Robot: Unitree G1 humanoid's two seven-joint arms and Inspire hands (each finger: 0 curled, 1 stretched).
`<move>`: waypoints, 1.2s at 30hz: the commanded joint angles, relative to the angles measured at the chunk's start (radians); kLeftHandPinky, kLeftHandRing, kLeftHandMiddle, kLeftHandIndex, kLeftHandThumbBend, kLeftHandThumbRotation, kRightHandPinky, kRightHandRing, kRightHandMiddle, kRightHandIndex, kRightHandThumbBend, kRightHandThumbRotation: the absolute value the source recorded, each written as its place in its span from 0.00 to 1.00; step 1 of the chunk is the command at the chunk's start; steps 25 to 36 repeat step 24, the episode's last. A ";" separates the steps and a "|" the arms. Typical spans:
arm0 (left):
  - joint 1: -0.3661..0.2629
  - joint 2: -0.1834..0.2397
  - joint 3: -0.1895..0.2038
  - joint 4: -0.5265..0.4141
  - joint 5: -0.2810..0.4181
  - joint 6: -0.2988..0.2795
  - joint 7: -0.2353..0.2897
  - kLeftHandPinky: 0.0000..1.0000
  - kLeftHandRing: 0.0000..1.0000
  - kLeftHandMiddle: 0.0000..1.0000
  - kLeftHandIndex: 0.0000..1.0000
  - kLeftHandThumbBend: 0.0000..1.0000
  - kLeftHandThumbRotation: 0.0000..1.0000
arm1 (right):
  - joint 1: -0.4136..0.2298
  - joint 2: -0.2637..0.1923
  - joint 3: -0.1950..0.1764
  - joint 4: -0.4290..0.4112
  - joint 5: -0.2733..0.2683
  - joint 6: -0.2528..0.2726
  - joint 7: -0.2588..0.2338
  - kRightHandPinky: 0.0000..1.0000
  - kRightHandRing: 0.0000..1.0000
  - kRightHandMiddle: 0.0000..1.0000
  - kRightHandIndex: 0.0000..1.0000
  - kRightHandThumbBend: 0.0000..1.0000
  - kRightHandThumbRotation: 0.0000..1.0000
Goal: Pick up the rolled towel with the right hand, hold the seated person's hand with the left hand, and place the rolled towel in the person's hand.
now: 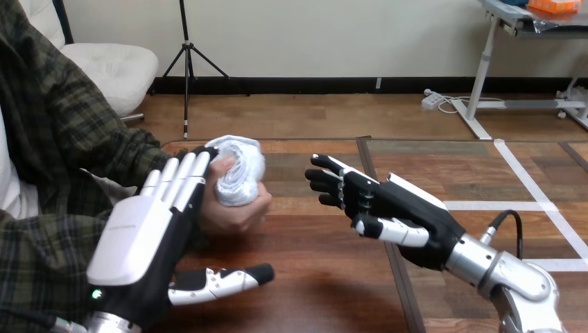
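Note:
The rolled white towel (240, 168) stands upright in the person's hand (233, 216), whose fingers are closed round its lower part, just above the wooden table (319, 291). My left hand (136, 243) lies against the back of the person's hand with straight fingers reaching up to the towel's left side. Its thumb sticks out to the right below the person's hand, not curled round it. My right hand (388, 207) hovers to the right of the towel, a short gap away, fingers spread and relaxed, holding nothing.
The person's plaid sleeve (76, 152) comes in from the left edge and covers the table's left part. Bare tabletop stretches between and in front of my two hands.

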 commanded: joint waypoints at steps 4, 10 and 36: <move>-0.014 -0.027 -0.023 -0.030 -0.067 -0.079 0.016 1.00 1.00 1.00 1.00 1.00 0.70 | 0.015 -0.015 -0.025 -0.092 0.042 -0.029 0.008 0.99 1.00 0.97 0.99 1.00 0.61; -0.009 -0.039 -0.033 -0.015 -0.096 -0.143 0.022 1.00 1.00 1.00 1.00 1.00 0.68 | 0.051 -0.018 -0.023 -0.139 0.049 -0.041 0.005 0.98 0.99 0.96 0.99 1.00 0.61; -0.021 -0.052 -0.061 0.048 -0.213 -0.331 0.002 1.00 1.00 1.00 1.00 1.00 0.60 | 0.132 -0.022 -0.017 -0.255 0.087 -0.017 0.007 0.99 0.99 0.96 0.97 1.00 0.55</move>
